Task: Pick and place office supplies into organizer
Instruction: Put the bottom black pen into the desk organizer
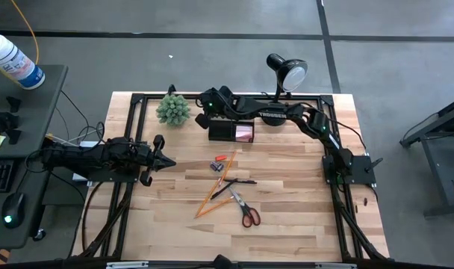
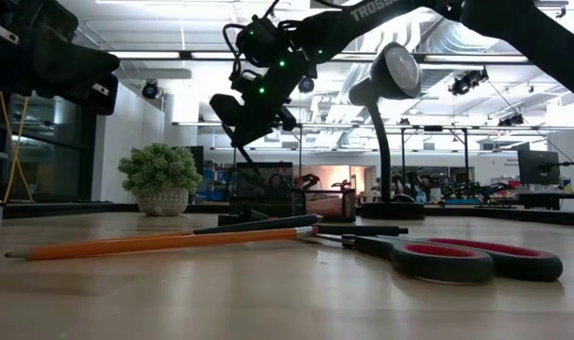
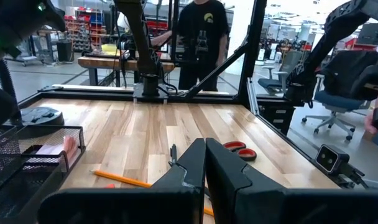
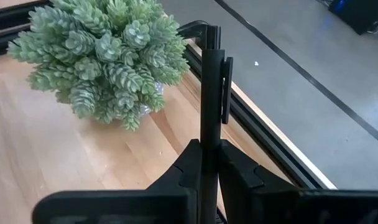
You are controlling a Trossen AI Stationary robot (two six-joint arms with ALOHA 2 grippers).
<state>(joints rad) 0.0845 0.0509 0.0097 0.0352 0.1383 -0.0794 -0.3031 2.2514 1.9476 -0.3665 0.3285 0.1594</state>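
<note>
Overhead, right hand (image 4: 207, 163) pinches black pen (image 4: 211, 74), seemingly above organizer (image 1: 231, 131), beside plant (image 1: 173, 109).

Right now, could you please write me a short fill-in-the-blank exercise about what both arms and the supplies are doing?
1. The right claw is shut on a black ____.
2. The right claw hangs above the ____ at the table's far edge.
3. The scissors lying on the table have ____ handles.
4. The left claw, holding nothing, is ____.

Missing words: pen; organizer; red; shut
</note>
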